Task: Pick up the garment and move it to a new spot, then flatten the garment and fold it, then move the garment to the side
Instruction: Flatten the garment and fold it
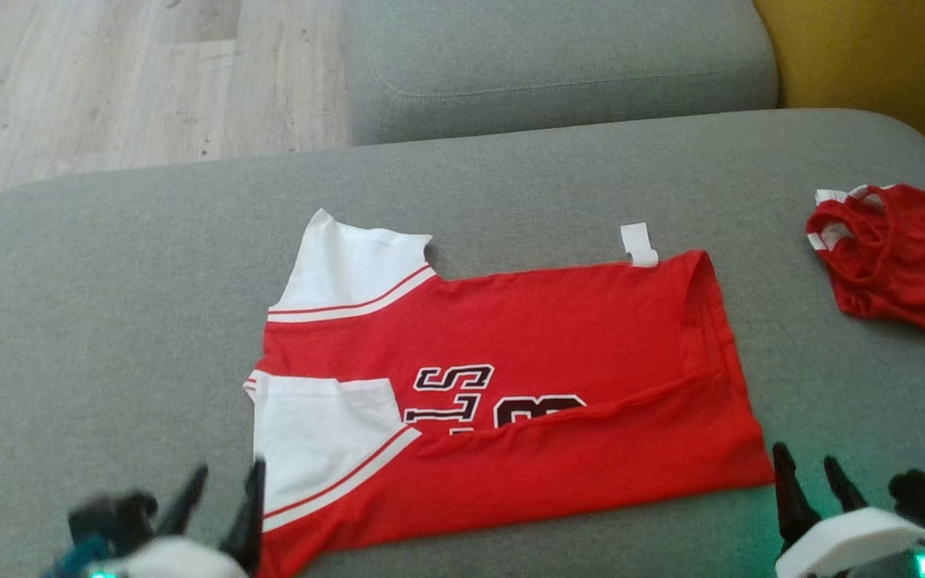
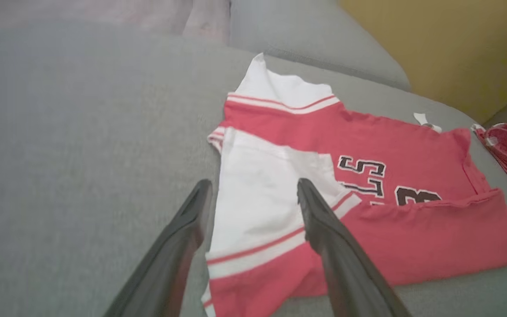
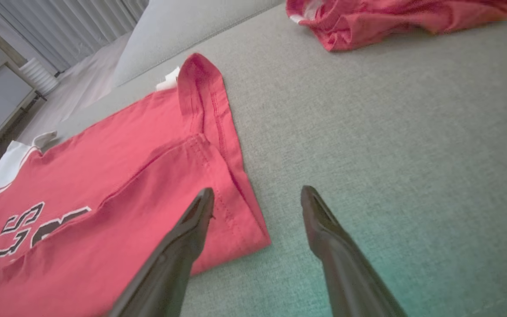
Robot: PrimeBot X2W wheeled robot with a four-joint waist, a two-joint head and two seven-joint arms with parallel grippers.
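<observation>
The garment (image 1: 511,385) is a red jersey with white sleeves and black lettering, lying flat on the grey sofa seat (image 1: 109,281). Its near long edge is folded up over the lettering. My left gripper (image 1: 226,490) stands open at the jersey's near left corner; in the left wrist view its fingers (image 2: 253,193) straddle the white sleeve (image 2: 262,198) from above, holding nothing. My right gripper (image 1: 812,470) is open just off the near right corner; in the right wrist view (image 3: 258,198) that hem corner (image 3: 253,229) lies by its left finger, free of it.
A second red garment (image 1: 896,257) lies crumpled at the seat's right edge. A grey back cushion (image 1: 559,64) sits behind, yellow cushion (image 1: 872,56) at far right, wooden floor (image 1: 109,80) at far left. Bare grey seat surrounds the jersey.
</observation>
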